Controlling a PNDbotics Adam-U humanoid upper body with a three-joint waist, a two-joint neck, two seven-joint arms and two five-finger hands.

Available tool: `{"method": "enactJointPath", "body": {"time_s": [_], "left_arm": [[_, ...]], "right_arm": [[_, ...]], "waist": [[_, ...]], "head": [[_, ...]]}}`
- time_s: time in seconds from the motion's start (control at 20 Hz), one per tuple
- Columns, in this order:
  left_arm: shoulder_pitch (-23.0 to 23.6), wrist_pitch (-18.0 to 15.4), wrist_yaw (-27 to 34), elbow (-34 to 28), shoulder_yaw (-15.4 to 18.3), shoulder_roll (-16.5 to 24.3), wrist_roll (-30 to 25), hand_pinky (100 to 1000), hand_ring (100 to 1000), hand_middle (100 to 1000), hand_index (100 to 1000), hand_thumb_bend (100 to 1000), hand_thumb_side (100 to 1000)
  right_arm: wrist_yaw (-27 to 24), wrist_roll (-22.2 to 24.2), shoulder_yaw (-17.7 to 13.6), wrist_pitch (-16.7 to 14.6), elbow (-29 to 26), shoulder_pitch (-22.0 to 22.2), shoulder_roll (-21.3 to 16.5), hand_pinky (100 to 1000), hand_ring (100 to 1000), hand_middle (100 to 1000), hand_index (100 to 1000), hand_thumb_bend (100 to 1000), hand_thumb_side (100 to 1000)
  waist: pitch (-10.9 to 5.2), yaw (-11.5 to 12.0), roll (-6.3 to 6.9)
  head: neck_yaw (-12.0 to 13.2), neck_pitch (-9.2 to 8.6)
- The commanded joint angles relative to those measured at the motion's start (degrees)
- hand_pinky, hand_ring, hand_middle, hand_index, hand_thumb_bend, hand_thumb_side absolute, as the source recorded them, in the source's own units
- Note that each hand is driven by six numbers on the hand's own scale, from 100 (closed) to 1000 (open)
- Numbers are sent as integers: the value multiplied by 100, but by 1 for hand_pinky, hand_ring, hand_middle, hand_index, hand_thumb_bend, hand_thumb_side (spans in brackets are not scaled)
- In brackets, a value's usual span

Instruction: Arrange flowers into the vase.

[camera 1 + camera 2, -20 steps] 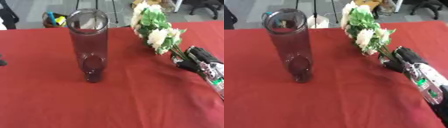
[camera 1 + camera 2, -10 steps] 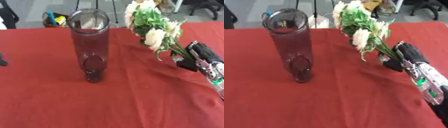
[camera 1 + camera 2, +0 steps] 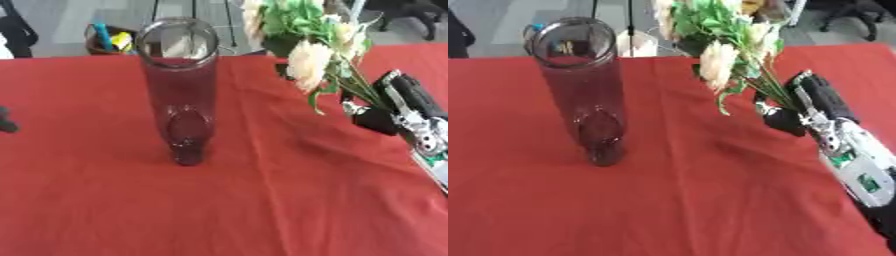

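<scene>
A red cloth [image 3: 667,200] covers the table; grey floor and clutter lie beyond its far edge. Left of centre stands a tall, clear purple-tinted vase [image 3: 182,95], upright. From the right, the right hand [image 3: 798,107] reaches in, its fingers curled round the stems of a bunch of cream flowers [image 3: 721,47], lifted and leaning toward the vase's mouth, well apart from it.

Vase [image 3: 180,90]: clear tinted glass, glossy, smooth. Tabletop [image 3: 105,200] under matt red cloth, lightly creased. Right hand [image 3: 811,107]: black matt plastic with silvery metal parts.
</scene>
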Motion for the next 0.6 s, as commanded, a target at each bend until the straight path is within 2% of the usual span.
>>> {"method": "enactJointPath", "body": {"time_s": [0.05, 0.25, 0.5, 0.55, 0.6], "left_arm": [[-68, -3, 9, -106, -50, 37, -39, 511, 589, 789, 802, 100, 961], [-63, 4, 5, -106, -53, 35, -58, 511, 589, 789, 801, 100, 961], [-54, 11, -3, -106, -53, 35, -70, 511, 590, 790, 799, 100, 960], [-50, 14, -5, -106, -54, 36, -73, 511, 590, 790, 799, 100, 956], [-48, 16, -8, -106, -55, 36, -78, 511, 590, 790, 799, 100, 960]], "right_arm": [[-447, -275, -66, -14, -234, -92, -232, 100, 175, 100, 100, 100, 622], [-879, -474, -53, -53, -351, -147, -218, 100, 154, 100, 100, 100, 631], [-1710, -799, -70, -213, -527, -298, -186, 100, 121, 100, 100, 100, 624], [-1850, -865, -66, -250, -567, -344, -186, 100, 117, 100, 100, 100, 676], [-1967, -926, -61, -286, -606, -391, -186, 100, 114, 100, 100, 100, 625]], "waist": [[-129, 9, -22], [-132, 11, -20], [-145, 12, -14], [-148, 13, -12], [-150, 14, -12]], "head": [[11, -82], [10, -103], [14, -117], [15, -114], [14, -110]]}}
